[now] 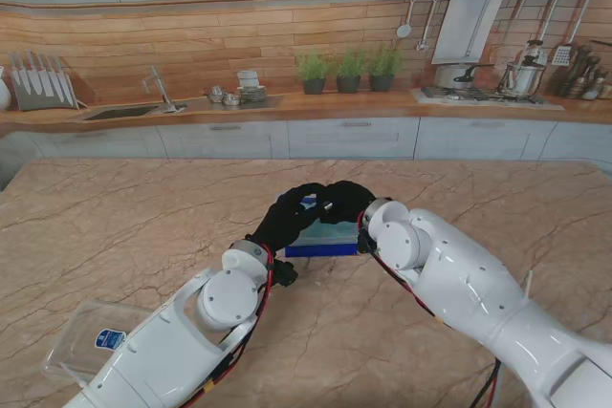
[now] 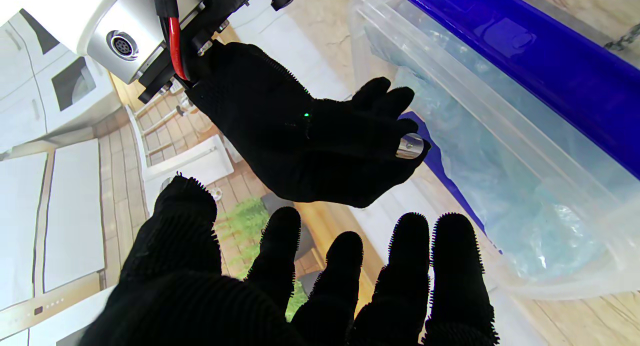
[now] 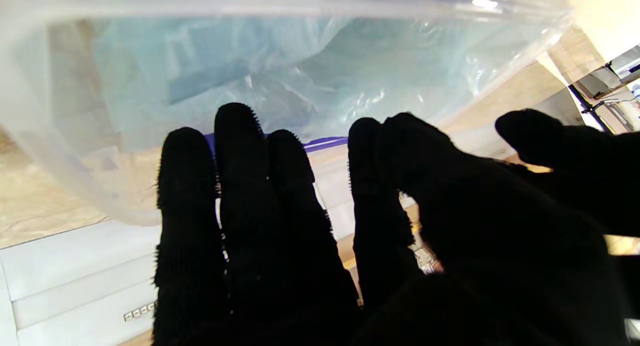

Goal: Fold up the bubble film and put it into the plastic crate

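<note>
The clear plastic crate (image 1: 323, 249) with blue trim stands in the middle of the table. The pale blue bubble film (image 1: 325, 229) lies bunched inside it; it shows through the crate wall (image 3: 75, 161) as crumpled film (image 3: 280, 76) and again in the left wrist view (image 2: 500, 176) under the blue rim (image 2: 525, 51). My left hand (image 1: 287, 222) hovers at the crate's left side, fingers (image 2: 410, 266) spread and holding nothing. My right hand (image 1: 342, 201) hangs over the crate's far edge, loosely curled (image 2: 310, 141), with nothing in it. The two hands nearly meet above the crate.
A clear lid (image 1: 81, 341) with a blue label lies on the marble table near me on the left, beside my left arm. A kitchen counter with a sink and potted plants runs along the far wall.
</note>
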`<action>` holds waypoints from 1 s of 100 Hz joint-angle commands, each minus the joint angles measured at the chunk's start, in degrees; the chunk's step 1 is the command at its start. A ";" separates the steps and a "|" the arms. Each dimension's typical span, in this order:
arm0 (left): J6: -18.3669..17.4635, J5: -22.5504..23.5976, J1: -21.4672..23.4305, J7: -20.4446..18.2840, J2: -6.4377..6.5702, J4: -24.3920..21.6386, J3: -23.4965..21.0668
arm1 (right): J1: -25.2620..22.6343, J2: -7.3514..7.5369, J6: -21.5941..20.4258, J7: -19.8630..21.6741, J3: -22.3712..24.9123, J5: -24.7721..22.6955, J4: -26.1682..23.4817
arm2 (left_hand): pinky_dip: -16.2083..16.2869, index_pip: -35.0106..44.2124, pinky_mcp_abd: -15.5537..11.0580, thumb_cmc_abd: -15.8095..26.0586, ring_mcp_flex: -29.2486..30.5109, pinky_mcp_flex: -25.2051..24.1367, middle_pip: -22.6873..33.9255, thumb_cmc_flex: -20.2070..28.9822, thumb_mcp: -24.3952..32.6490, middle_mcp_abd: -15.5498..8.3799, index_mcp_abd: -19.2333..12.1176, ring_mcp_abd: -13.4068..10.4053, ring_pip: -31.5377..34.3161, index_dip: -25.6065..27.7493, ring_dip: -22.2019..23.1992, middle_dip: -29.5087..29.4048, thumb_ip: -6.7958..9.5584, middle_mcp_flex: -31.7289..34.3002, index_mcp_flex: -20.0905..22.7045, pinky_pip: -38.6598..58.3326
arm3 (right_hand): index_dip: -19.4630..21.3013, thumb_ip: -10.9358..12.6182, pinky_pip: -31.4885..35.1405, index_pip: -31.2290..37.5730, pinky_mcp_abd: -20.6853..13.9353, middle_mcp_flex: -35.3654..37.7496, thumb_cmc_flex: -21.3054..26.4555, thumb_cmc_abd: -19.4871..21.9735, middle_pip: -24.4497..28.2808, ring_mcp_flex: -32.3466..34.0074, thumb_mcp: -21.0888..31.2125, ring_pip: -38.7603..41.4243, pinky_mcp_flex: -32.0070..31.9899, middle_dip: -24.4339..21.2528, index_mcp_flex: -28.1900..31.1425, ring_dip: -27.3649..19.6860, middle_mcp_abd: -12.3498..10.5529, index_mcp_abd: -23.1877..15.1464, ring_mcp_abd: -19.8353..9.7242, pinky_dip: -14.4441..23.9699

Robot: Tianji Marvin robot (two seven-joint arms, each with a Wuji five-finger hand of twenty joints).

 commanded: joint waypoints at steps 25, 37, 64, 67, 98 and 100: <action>-1.43 2.83 2.71 -0.49 1.43 -4.04 -2.60 | -5.36 1.79 -1.54 -0.54 6.69 -2.83 -8.68 | -0.64 -0.59 0.67 1.79 -0.03 -0.57 -0.23 0.65 -1.06 -0.99 -0.99 -1.66 -0.39 -0.68 -0.27 -0.25 1.57 1.43 -0.04 -0.93 | 1.47 0.39 -2.01 -0.18 -1.17 -1.52 -1.32 2.03 -0.46 -2.39 -1.48 0.80 -3.39 -0.35 -1.14 0.20 -0.90 -1.51 -0.35 1.52; -1.96 4.83 4.24 -0.52 2.20 -6.33 -4.36 | -8.61 2.47 -1.99 -0.48 10.48 -3.66 -13.26 | -0.90 -0.34 1.10 1.45 0.24 -0.63 0.10 0.74 -1.10 -0.68 -1.18 -2.33 -0.57 -0.52 -0.19 -0.11 1.51 2.69 1.09 -1.44 | 1.79 0.89 -2.22 -0.46 -0.48 -2.01 -2.18 2.75 -0.48 -3.17 -3.52 1.24 -4.59 -0.33 -1.99 0.82 -0.85 -1.73 -0.19 2.11; -2.04 8.98 9.30 -4.82 4.92 -12.44 -9.46 | -19.59 2.89 -1.29 -2.01 19.97 -1.67 -24.74 | -1.13 -0.63 1.36 1.05 0.55 -0.64 0.30 0.65 -1.24 -0.53 -1.38 -2.83 -0.96 -0.31 -0.03 0.43 1.35 4.40 2.07 -1.85 | 3.79 2.90 -2.51 -3.75 0.52 -3.68 -5.09 5.02 -0.67 -5.00 -8.44 1.88 -7.25 -0.32 -6.14 2.13 -0.23 -2.24 0.63 4.45; -1.94 9.03 9.98 -5.52 5.19 -13.12 -10.12 | -20.88 2.83 -1.32 -2.36 20.81 -0.99 -25.69 | -1.14 -0.67 1.36 1.05 0.48 -0.64 0.30 0.71 -1.22 -0.49 -1.34 -2.86 -1.05 -0.27 -0.04 0.52 1.35 4.54 2.15 -1.86 | 5.11 3.29 -2.73 -5.88 0.30 -4.12 -5.46 6.13 -0.61 -5.20 -8.90 1.95 -7.38 -0.28 -7.30 2.32 -0.21 -2.26 0.60 4.99; -3.82 11.78 17.83 -15.88 8.88 -19.57 -18.33 | -34.76 1.64 -4.08 -8.03 27.72 6.08 -33.39 | -1.22 -2.04 0.40 -7.78 0.80 0.50 -0.66 -2.12 -1.09 -0.35 -0.24 -3.75 -2.45 1.06 0.74 3.08 2.12 3.72 -2.08 -2.18 | 15.13 5.95 -4.92 -20.10 -0.86 -11.49 -9.59 6.42 -1.02 -9.56 -10.24 0.91 -10.09 -0.10 -19.03 2.43 -0.88 -0.77 -0.31 6.42; -4.06 12.18 18.33 -16.30 9.06 -19.89 -18.86 | -35.54 1.58 -4.51 -8.40 28.02 6.31 -33.70 | -1.15 -2.00 0.41 -8.43 1.02 0.77 -0.53 -2.01 -1.07 -0.15 0.01 -3.53 -2.35 1.15 0.86 3.27 2.15 3.95 -2.03 -2.09 | 15.19 5.91 -5.05 -20.17 -0.86 -11.75 -9.78 6.16 -1.08 -9.80 -10.37 0.80 -10.24 -0.12 -19.31 2.40 -0.94 -0.79 -0.30 6.42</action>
